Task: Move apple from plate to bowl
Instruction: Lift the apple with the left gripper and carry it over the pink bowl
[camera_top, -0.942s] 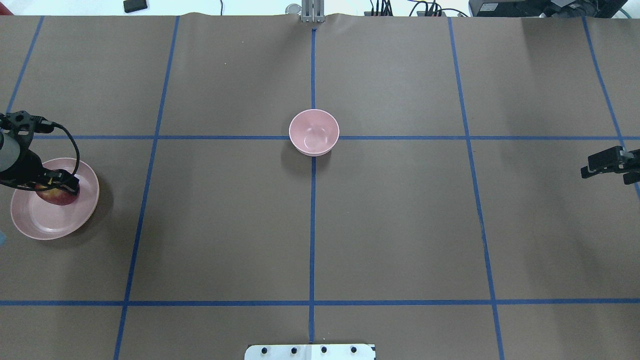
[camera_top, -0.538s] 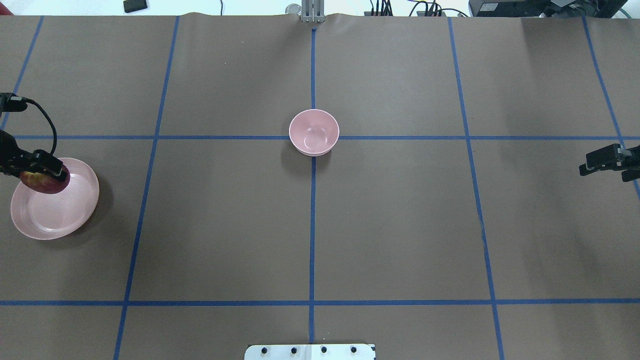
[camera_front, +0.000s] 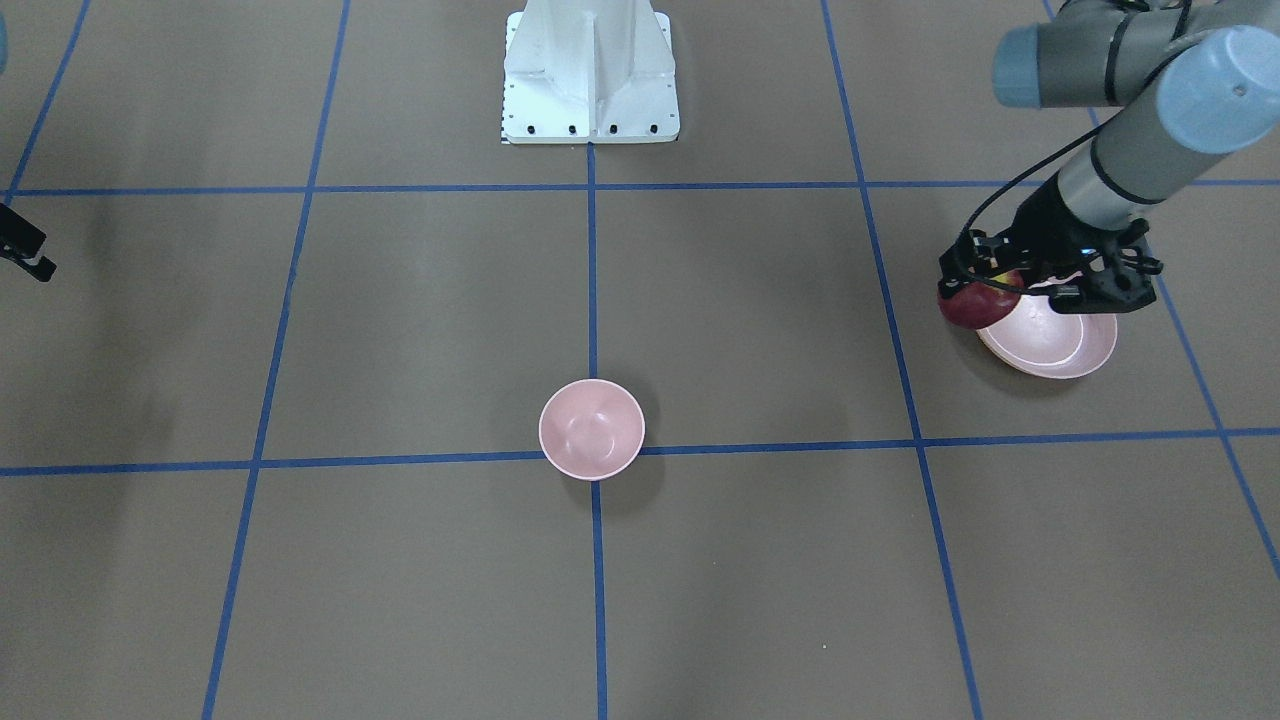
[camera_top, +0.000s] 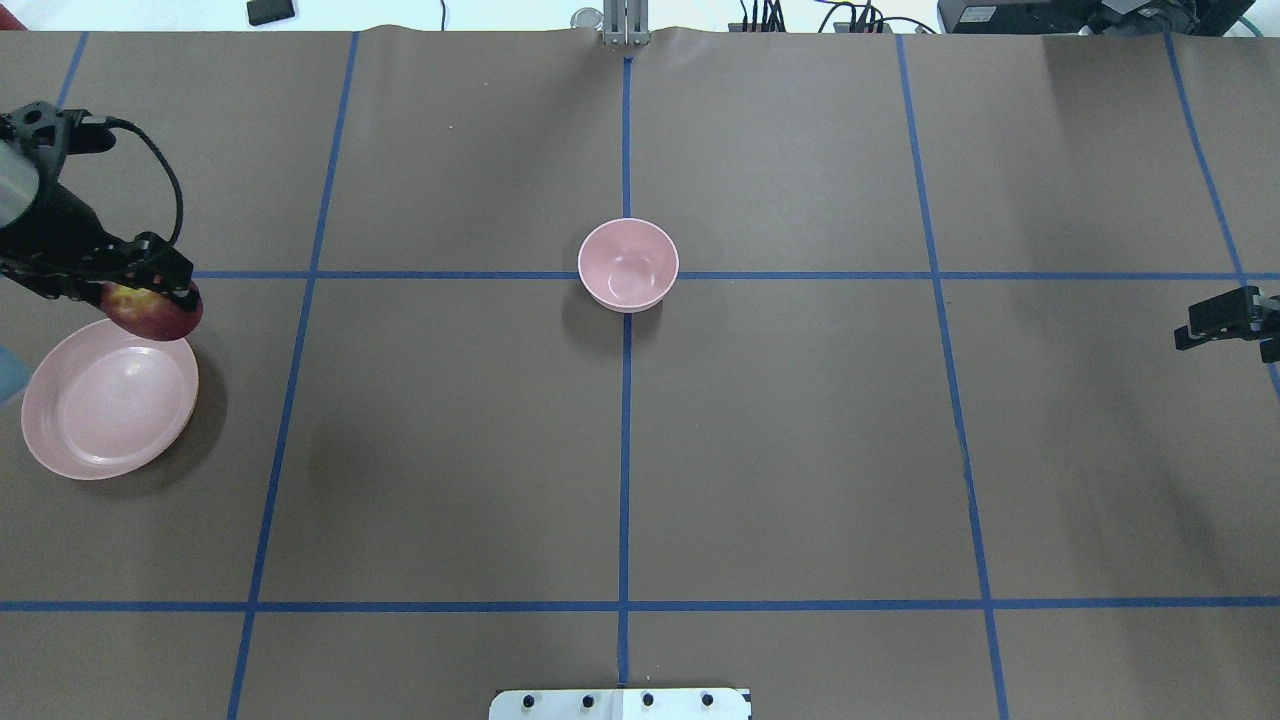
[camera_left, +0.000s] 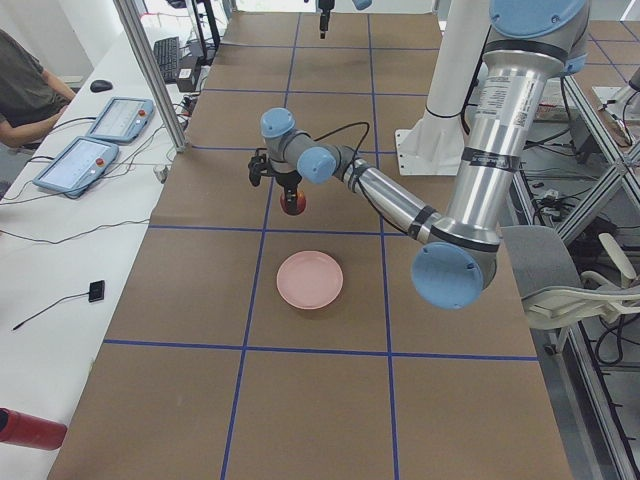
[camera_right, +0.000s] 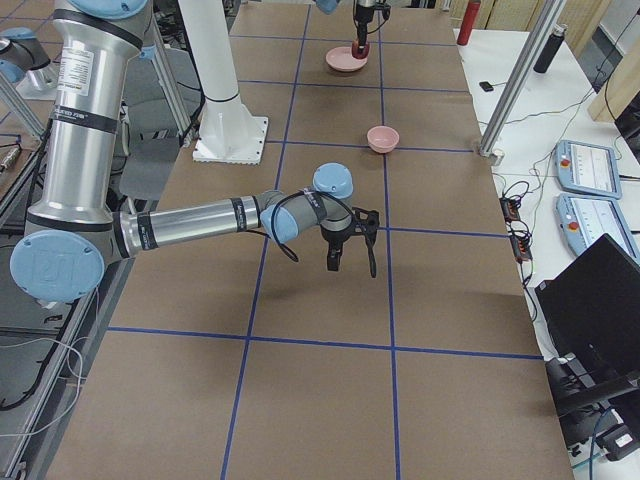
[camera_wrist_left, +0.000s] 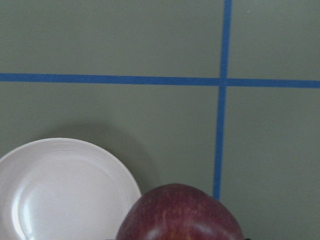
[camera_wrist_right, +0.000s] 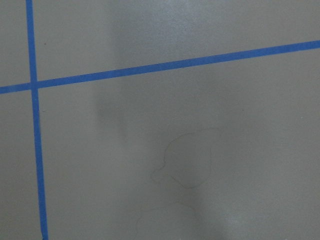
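Since the earlier view we have risen clear of the plate (camera_top: 60, 440) at the left edge of the table (camera_top: 800, 450); the bowl (camera_top: 600, 285) sits empty at centre, the apple (camera_top: 155, 312) clamped in our left gripper (camera_top: 150, 292) just off the plate's rim. We judge the carry begun (right gripper (camera_right: 352, 266) waits, fingers apart): next, travel to centre and release; no legible writing.

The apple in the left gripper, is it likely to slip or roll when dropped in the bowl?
The apple looks round and glossy, so it could slip in the left gripper, which grips only its upper part. Released into the deep bowl, it would probably roll briefly, then settle. It looks firm, unlikely to squash.
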